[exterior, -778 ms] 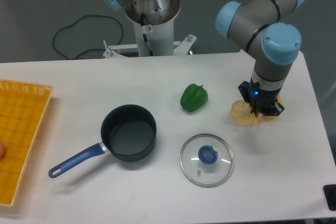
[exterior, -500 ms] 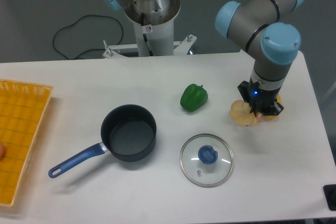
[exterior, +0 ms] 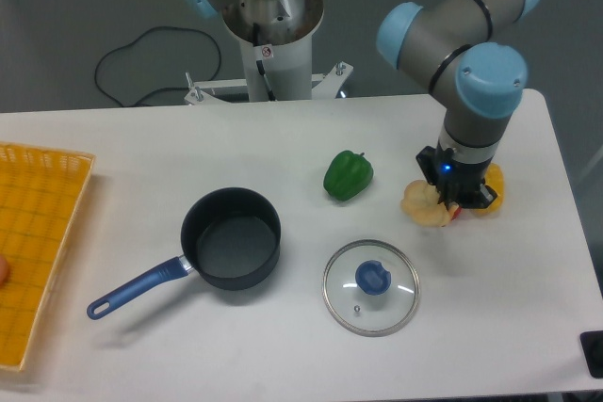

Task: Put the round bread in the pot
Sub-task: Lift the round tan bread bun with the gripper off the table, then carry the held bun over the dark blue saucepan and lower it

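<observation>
The round bread [exterior: 418,204], a pale tan lobed bun, sits just under the arm's wrist at the right of the table. My gripper [exterior: 445,206] points straight down and is shut on the bun's right side; the fingers are mostly hidden by the wrist. The bun looks well above the table surface. The pot [exterior: 231,237], a dark round saucepan with a long blue handle [exterior: 137,290], stands empty left of centre, well to the left of the gripper.
A green pepper [exterior: 348,174] lies between pot and gripper. A glass lid with a blue knob [exterior: 370,286] rests in front of the gripper. An orange-yellow object [exterior: 491,191] sits just right of the gripper. A yellow basket [exterior: 38,251] occupies the left edge.
The gripper has shifted left by a small amount, and the round bread has moved with it, away from the orange-yellow object. Nothing else has moved.
</observation>
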Motion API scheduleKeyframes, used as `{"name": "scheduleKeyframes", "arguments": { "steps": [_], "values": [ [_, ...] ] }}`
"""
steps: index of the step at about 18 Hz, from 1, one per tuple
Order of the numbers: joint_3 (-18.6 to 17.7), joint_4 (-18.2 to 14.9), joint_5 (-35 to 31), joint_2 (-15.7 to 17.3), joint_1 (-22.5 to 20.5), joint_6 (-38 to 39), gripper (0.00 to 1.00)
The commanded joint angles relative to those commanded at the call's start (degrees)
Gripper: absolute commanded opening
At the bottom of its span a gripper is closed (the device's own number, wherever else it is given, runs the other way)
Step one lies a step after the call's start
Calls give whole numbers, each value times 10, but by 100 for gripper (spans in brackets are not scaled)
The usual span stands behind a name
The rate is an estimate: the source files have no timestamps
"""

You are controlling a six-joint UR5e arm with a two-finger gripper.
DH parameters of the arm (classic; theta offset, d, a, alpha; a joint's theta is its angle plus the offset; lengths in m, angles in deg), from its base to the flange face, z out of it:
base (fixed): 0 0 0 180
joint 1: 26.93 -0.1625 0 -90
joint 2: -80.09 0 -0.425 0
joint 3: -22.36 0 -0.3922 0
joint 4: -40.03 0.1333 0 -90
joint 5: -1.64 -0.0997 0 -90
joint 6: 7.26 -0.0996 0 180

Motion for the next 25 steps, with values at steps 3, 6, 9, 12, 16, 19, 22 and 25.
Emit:
{"name": "scheduleKeyframes", "arguments": {
  "steps": [3,6,9,12,16,19,22,25],
  "values": [
    [-22,3,0,21,39,52,0],
    [-26,3,0,34,78,116,0],
    [-26,4,-1,38,126,183,0],
    [-21,9,-1,34,163,233,0],
    [-27,49,-5,23,204,281,0],
    [-44,56,-46,20,242,320,0],
    [-76,83,-52,26,255,330,0],
    [-82,98,-57,20,276,346,0]
  ]
}}
